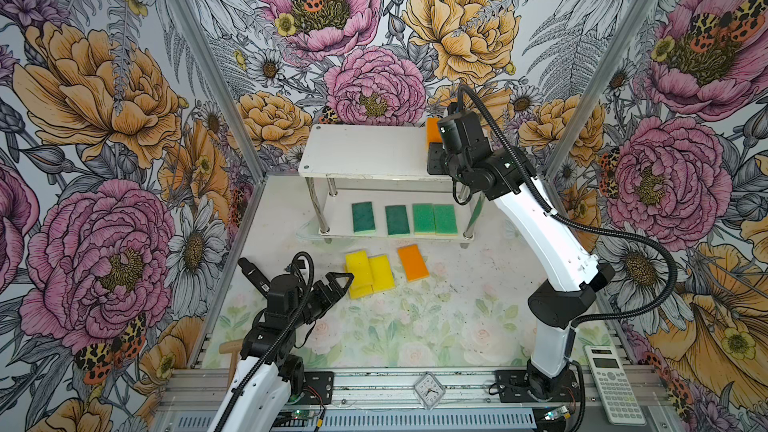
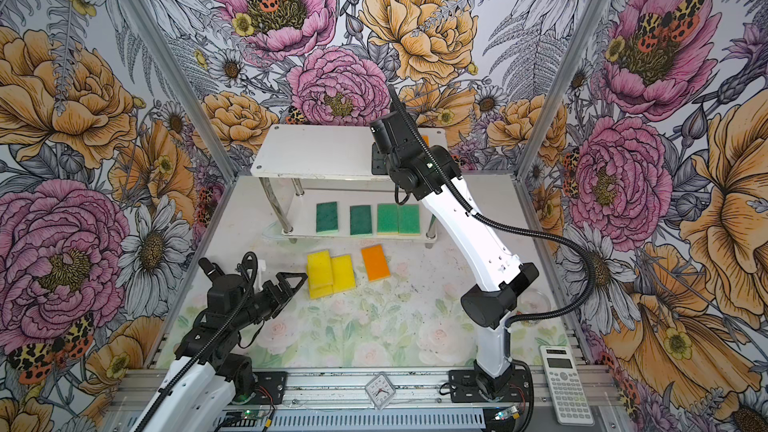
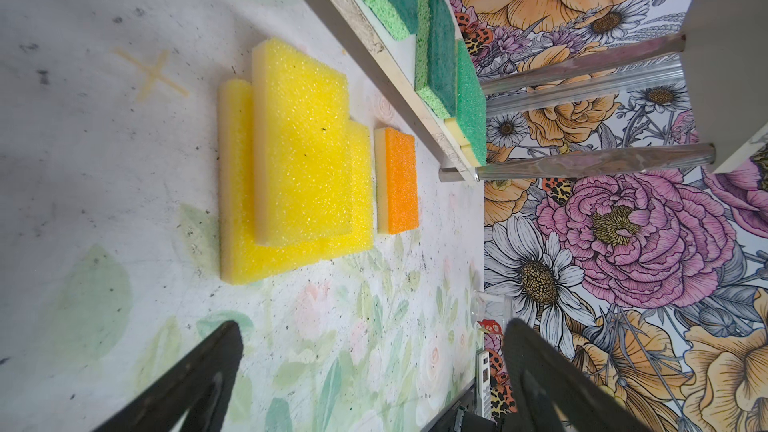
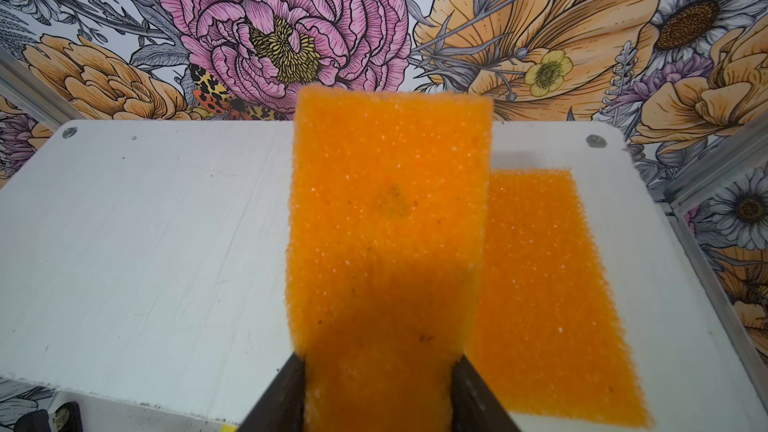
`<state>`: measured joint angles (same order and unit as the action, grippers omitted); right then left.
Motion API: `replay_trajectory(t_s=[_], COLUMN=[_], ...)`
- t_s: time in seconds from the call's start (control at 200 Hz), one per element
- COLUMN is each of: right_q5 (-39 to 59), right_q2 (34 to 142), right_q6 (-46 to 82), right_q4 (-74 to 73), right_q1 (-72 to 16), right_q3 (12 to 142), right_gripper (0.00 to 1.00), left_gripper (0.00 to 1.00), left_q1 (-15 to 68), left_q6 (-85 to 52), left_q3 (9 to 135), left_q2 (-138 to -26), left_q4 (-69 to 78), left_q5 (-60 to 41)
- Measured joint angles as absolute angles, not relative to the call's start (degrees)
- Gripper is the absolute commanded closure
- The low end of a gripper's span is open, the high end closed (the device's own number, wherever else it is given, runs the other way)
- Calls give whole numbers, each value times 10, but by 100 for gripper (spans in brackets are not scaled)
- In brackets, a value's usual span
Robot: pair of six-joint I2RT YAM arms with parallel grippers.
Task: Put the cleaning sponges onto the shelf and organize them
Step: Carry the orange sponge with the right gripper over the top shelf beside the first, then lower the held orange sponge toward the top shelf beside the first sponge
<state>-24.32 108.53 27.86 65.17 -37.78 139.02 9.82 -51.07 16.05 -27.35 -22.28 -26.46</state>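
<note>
- Right gripper: part-closed on orange sponge, gripped by one end above the top board of the shelf, just beside a second orange sponge lying there.
- Left gripper: fully spread, empty, near yellow sponges on the surface.
- Four green sponges: lower board.
- Risk: released from here, the held sponge may land overlapping its neighbour, spoiling the row.

Left hand wide open and low; right hand gripping, stretched to the far side.
The left arm lies bent and low at the near left, its hand pointing right, jaws spread wide, holding nothing. The right arm rises from its near-right base and leans far, its hand pinching an orange sponge by the long edges.
</note>
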Motion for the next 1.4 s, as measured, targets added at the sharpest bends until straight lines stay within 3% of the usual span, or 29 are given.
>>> replay_trajectory(t_s=[1.396], right_q5=[-253], right_q2=[1108], right_q6=[280], right_q4=[654], right_q1=[-368], right_q3=[1389], right_gripper=[44], left_gripper=[1], left_q1=[95], left_q6=[-511], left_q3=[161], left_q2=[-269], left_q4=[-225], left_q5=[-265])
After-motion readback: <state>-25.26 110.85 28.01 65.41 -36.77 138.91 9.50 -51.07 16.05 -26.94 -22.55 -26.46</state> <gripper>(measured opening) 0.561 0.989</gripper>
